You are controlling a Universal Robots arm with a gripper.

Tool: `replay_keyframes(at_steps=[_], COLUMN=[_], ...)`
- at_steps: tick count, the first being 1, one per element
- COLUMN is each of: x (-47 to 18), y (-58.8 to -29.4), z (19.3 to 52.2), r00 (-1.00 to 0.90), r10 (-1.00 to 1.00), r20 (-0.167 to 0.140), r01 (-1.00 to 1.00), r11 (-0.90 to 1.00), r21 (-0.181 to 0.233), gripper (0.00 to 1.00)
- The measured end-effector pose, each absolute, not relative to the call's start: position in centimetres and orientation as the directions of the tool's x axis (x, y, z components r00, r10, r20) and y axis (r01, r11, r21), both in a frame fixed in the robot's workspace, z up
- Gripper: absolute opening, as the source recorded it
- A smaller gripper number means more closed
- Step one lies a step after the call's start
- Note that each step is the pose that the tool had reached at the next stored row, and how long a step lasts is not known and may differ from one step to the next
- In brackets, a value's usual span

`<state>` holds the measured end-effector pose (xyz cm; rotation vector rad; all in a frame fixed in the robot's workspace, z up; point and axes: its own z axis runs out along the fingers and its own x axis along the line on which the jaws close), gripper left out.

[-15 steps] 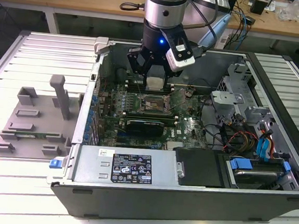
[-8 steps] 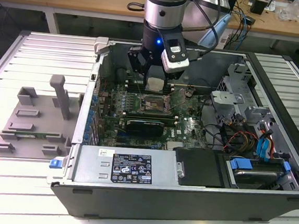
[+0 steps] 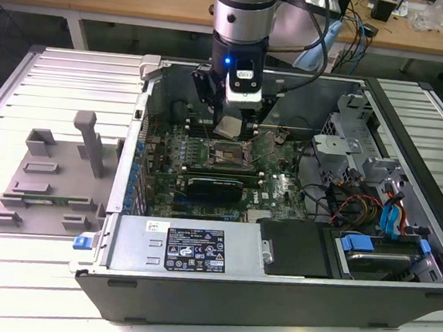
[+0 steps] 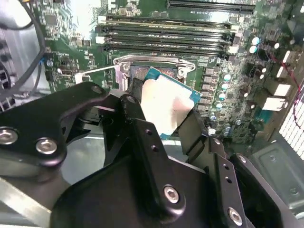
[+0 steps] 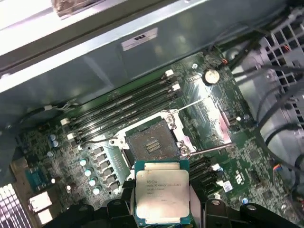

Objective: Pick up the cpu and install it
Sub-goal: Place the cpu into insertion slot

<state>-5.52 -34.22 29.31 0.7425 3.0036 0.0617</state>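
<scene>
One arm [image 3: 244, 13] upright over open computer case [image 3: 195, 288], hand [image 3: 231, 126] clamped on tilted cpu [image 5: 161, 192], near bare socket [image 5: 149, 145]

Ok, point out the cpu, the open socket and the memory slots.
cpu [image 5: 161, 192], first wrist view, middle of metal top.
socket [image 5: 151, 145], first wrist view, centre of contact field.
memory slots [image 5: 122, 102], first wrist view, one slot.

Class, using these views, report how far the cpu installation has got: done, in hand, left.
Done: the cpu is picked up, gripped in the end effector. In hand: it hangs over the motherboard, close to the open socket. Left: seating it; the socket is empty.
</scene>
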Motion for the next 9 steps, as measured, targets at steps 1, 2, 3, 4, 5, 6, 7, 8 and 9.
replay_keyframes(at_steps=[1, 2, 3, 4, 5, 6, 7, 8, 9], x=[-5.52, -5.53, -5.53, -5.53, -5.52, -5.53, -5.52, -5.53, -5.52], y=[-34.22, -34.22, -34.22, -34.22, -34.22, -34.22, -34.22, -34.22, -34.22], z=[29.30, 29.29, 29.28, 29.26, 29.25, 29.25, 29.25, 29.24, 29.24], r00=[-0.871, -0.859, -0.845, -0.824, -0.817, -0.810, -0.786, -0.767, -0.749], r10=[0.489, 0.511, 0.533, 0.566, 0.575, 0.586, 0.617, 0.640, 0.662], r20=[-0.036, -0.036, -0.036, -0.036, -0.036, -0.036, -0.036, -0.036, -0.036], r01=[0.487, 0.509, 0.532, 0.564, 0.573, 0.584, 0.616, 0.638, 0.660], r11=[0.872, 0.859, 0.846, 0.824, 0.818, 0.810, 0.786, 0.768, 0.750], r21=[0.050, 0.050, 0.050, 0.050, 0.050, 0.050, 0.050, 0.050, 0.050], gripper=[0.55, 0.55, 0.55, 0.55, 0.55, 0.55, 0.55, 0.55, 0.55])
